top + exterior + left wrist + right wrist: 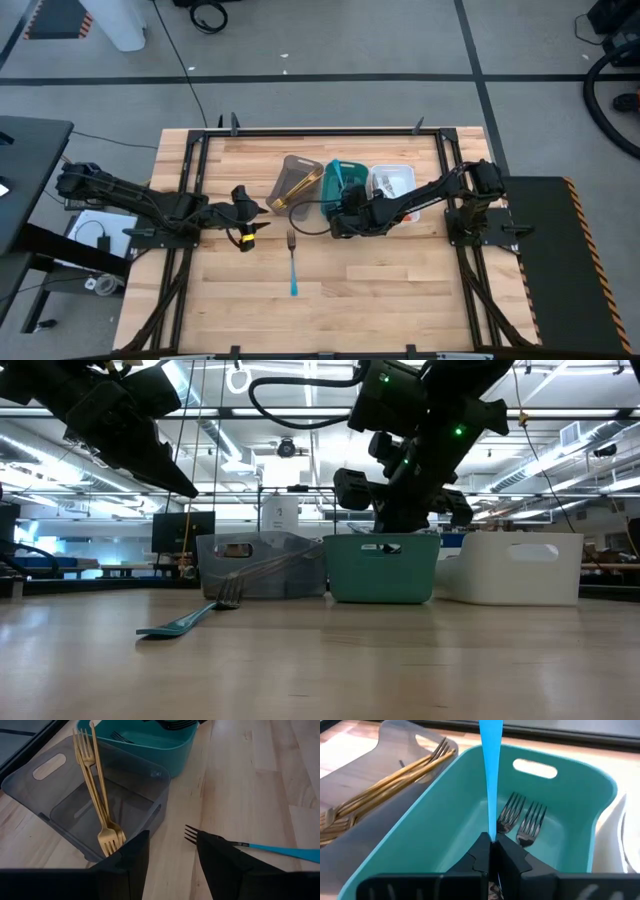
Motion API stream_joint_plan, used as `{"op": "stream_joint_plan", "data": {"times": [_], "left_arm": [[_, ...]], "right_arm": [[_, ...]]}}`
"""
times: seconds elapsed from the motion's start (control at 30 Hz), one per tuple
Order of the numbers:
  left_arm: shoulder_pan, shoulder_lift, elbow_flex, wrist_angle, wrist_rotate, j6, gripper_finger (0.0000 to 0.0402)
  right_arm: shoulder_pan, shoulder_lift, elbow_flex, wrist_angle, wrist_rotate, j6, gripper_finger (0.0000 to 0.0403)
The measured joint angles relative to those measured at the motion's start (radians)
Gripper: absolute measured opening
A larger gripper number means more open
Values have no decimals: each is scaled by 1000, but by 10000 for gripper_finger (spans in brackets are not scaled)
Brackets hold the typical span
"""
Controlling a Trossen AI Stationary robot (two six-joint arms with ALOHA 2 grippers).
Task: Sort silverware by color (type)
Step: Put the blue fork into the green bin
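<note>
- The wooden table carries three trays in a row towards its far side: a grey-brown tray, a teal tray and a white tray.
- The right gripper hangs over the teal tray, fingers pressed together on the blue handle of a fork, which stands upright above the tray's inside.
- The left gripper hovers low over the table near the grey-brown tray, fingers spread and holding nothing.
- Gold forks lean inside the grey-brown tray, tines pointing both ways; two dark forks lie on the teal tray's floor.
- One blue-handled fork lies loose on the bare wood, just short of the trays, with its tines towards them.
- Handling, as a judgement: these pieces look light, stiff and smooth, so a slim handle may twist or slide in the pinch. The loose fork lies flat on the wood; taking it across the middle of the handle seems safest.
- Hard to make out: the white tray's contents show only faintly from above, and the right arm covers part of the teal tray there. The held fork's tines are hidden below the fingers.
</note>
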Motion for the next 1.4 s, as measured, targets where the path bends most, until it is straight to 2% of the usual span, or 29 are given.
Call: {"op": "stream_joint_plan", "data": {"times": [0.3,0.6,1.03,1.4], "left_arm": [[0,0,0,0,0,0,172],[0,0,0,0,0,0,172],[0,0,0,-6,0,0,172],[0,0,0,-7,0,0,172]], "right_arm": [[-8,0,0,-3,-56,-31,24],[-47,0,0,-4,-181,-113,24],[-106,0,0,-4,-324,-136,25],[-138,0,0,-5,-403,-145,25]]}}
